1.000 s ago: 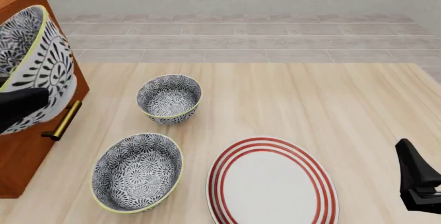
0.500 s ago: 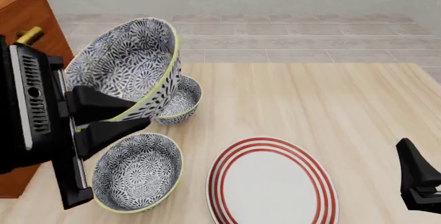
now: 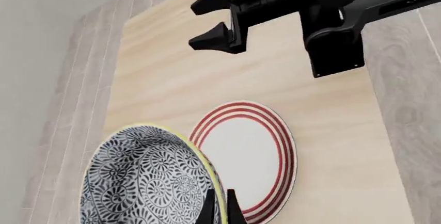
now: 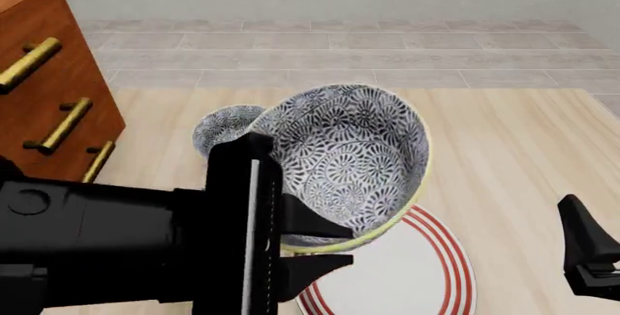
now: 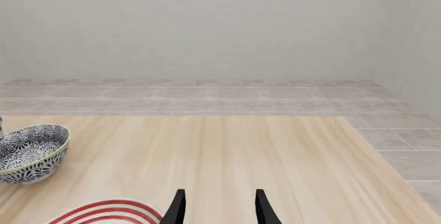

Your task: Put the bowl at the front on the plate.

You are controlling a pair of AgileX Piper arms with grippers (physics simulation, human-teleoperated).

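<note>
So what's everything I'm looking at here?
bowls: two showing, blue-and-white floral; held bowl tilted in the air over the plate, second bowl on the table behind it
plate: one, white with red rings, near side of table
cabinet: one, brown wood, brass handles, far left
table: one, pale wood
left pincer: black, clamped on held bowl's rim
right pincer: black, open, empty, far right

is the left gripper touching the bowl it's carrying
Touching. In the left wrist view the left gripper has its fingertips closed on the rim of the bowl, pinching its wall. The front view shows the bowl held tilted over the plate.
</note>
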